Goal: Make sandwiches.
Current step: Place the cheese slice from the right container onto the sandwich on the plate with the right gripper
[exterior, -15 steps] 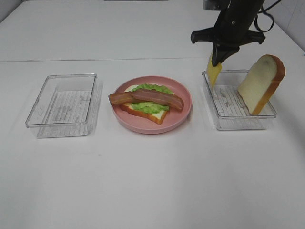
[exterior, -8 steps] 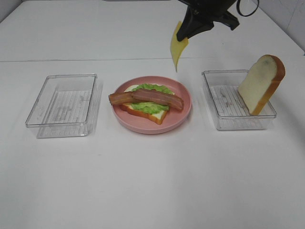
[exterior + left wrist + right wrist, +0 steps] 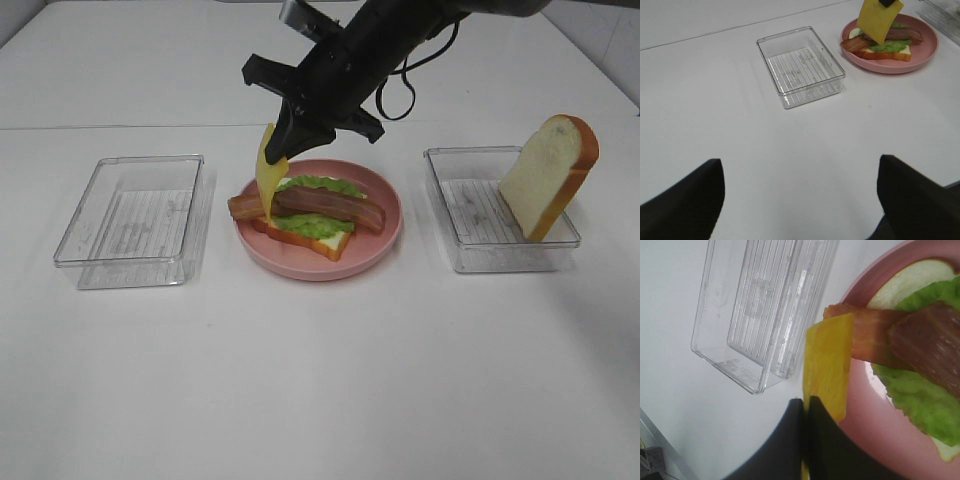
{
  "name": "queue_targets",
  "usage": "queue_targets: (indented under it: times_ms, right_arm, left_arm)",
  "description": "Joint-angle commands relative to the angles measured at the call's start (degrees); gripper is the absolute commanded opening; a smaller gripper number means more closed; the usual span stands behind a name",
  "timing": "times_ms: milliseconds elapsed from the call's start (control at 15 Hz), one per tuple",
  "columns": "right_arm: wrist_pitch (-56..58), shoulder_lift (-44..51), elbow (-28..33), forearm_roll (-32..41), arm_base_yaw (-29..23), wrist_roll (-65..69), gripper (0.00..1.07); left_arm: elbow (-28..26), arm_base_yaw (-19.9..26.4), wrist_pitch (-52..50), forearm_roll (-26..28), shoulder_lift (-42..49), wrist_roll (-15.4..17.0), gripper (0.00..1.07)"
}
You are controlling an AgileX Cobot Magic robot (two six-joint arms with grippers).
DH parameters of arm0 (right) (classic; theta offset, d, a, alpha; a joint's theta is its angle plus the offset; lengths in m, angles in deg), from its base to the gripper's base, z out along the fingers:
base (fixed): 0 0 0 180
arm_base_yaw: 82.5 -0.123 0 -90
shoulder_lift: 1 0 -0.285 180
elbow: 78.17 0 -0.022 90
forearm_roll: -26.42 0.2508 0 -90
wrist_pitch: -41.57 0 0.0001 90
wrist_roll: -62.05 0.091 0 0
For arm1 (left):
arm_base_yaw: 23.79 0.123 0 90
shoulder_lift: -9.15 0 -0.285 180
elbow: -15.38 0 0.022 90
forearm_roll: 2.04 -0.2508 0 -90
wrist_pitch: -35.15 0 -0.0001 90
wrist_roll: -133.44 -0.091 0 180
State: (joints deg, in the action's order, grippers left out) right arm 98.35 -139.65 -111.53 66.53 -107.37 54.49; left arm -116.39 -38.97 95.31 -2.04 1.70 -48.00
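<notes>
On the pink plate (image 3: 378,238) lies a bread slice (image 3: 312,240) with green lettuce (image 3: 318,186) and brown-red bacon strips (image 3: 330,205) on top. My right gripper (image 3: 285,140) is shut on the yellow cheese slice (image 3: 269,175), which hangs over the plate's left side; it also shows in the right wrist view (image 3: 827,367) and the left wrist view (image 3: 879,19). The second bread slice (image 3: 550,175) leans upright in the right clear tray (image 3: 470,230). My left gripper (image 3: 800,200) is open over bare table, well away from the plate (image 3: 920,55).
An empty clear tray (image 3: 135,220) stands left of the plate; it also shows in the left wrist view (image 3: 800,65) and the right wrist view (image 3: 760,310). The white table (image 3: 320,380) stretches in front.
My right gripper has carried the cheese slice from above the right tray leftward over the plate's left side. The rest has not moved.
</notes>
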Motion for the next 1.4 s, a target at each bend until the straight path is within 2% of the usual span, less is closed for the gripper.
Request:
queue_targets:
  times_ms: [67,133,200,467,667,733,867,1000,1200,1400]
  right_arm:
    - [-1.0,-1.9,0.2,-1.1,0.3,-0.6,0.00]
    - [-2.1,-2.1,0.2,-4.5,0.4,0.2,0.00]
    - [-3.4,-2.0,0.1,-11.1,0.4,5.0,0.00]
    - [-3.7,-2.0,0.1,-20.0,0.4,10.6,0.00]
    - [-3.7,-2.0,0.1,-23.0,0.4,12.9,0.02]
    - [-3.6,-2.0,0.1,-23.1,0.4,12.9,0.11]
    - [-3.5,-2.0,0.1,-23.3,0.4,13.0,0.44]
    - [-2.6,-1.6,0.1,-23.7,0.4,13.0,0.70]
    - [-0.6,0.5,0.1,-25.3,0.4,13.0,0.70]
    - [2.3,4.9,0.1,-30.6,0.4,13.0,0.70]
  left_arm:
    - [0.3,-0.1,-0.6,0.0,1.1,0.1,0.79]
    - [0.3,-0.1,-0.6,0.0,1.1,0.1,0.79]
    - [0.3,-0.1,-0.6,0.0,1.1,0.1,0.79]
    - [0.3,-0.1,-0.6,0.0,1.1,0.1,0.79]
    - [0.3,-0.1,-0.6,0.0,1.1,0.1,0.79]
    - [0.3,-0.1,-0.6,0.0,1.1,0.1,0.79]
    - [0.3,-0.1,-0.6,0.0,1.1,0.1,0.79]
    - [0.3,-0.1,-0.6,0.0,1.1,0.1,0.79]
    - [0.3,-0.1,-0.6,0.0,1.1,0.1,0.79]
    - [0.3,-0.1,-0.6,0.0,1.1,0.1,0.79]
